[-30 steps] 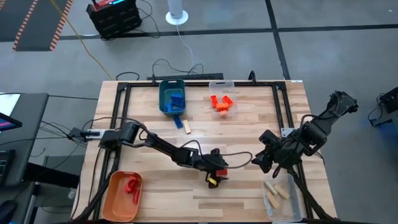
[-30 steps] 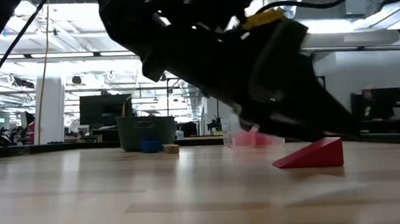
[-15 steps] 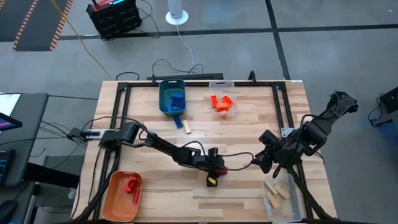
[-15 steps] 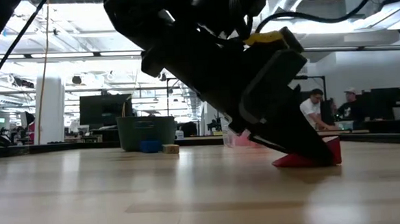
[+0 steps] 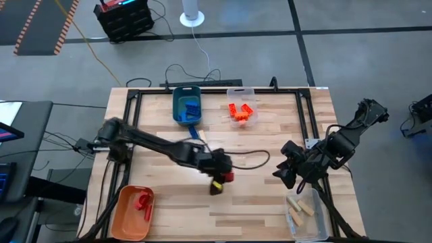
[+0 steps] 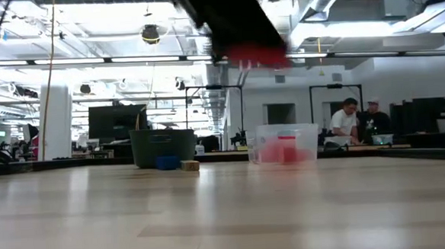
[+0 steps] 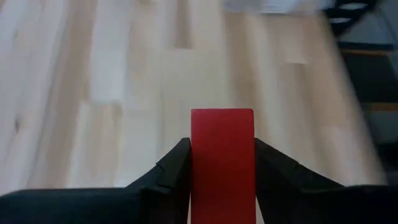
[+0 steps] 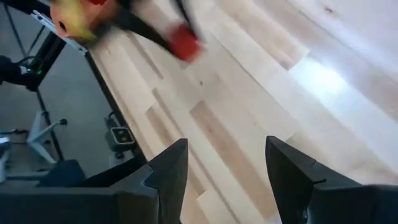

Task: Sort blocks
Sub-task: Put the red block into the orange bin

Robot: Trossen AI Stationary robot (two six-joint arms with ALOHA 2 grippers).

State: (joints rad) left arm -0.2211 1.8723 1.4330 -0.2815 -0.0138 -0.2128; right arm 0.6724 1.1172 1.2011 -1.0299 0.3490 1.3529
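High view shows four bins on the table (image 5: 270,202): a teal bin (image 5: 186,104) holding blue blocks (image 5: 192,106), a clear bin (image 5: 241,108) with orange blocks (image 5: 241,112), an orange bin (image 5: 132,212) with what looks like two red pieces (image 5: 143,201), and a second clear bin (image 5: 304,210) with about three wooden sticks (image 5: 297,206). One wooden block (image 5: 202,137) lies loose beside the teal bin. Mid-table, the left gripper (image 5: 219,179) is clamped on a red block (image 7: 222,163), lifted off the wood. The right gripper (image 5: 285,174) hangs with fingers apart, near the stick bin.
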